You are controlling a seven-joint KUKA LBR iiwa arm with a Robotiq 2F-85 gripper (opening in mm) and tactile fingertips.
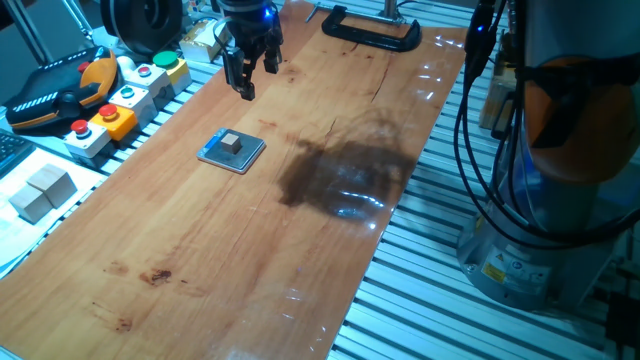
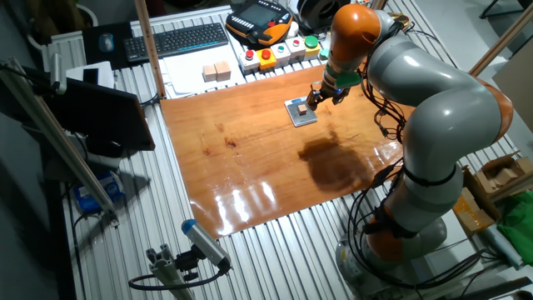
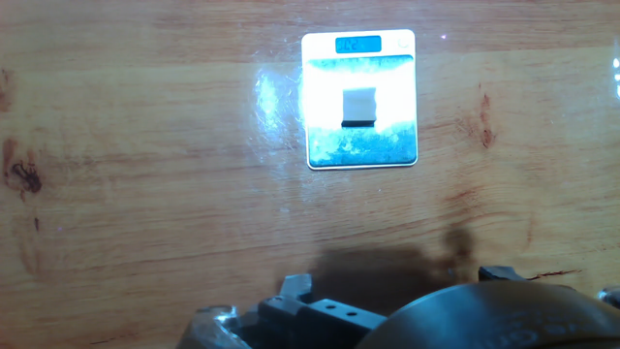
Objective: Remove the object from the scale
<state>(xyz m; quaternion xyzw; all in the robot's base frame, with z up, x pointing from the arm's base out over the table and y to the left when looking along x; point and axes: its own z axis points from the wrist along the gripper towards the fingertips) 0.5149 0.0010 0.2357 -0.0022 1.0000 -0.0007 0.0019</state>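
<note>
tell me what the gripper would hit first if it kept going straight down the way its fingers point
Probably the bare wooden table: the gripper hangs beside the scale, not over it, though depth is hard to judge.

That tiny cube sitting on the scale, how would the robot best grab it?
From straight above, closing the end effector fingers on two opposite upright faces of the cube. It sits flat near the middle of the scale, its sides free, and is too low to approach sideways.
</note>
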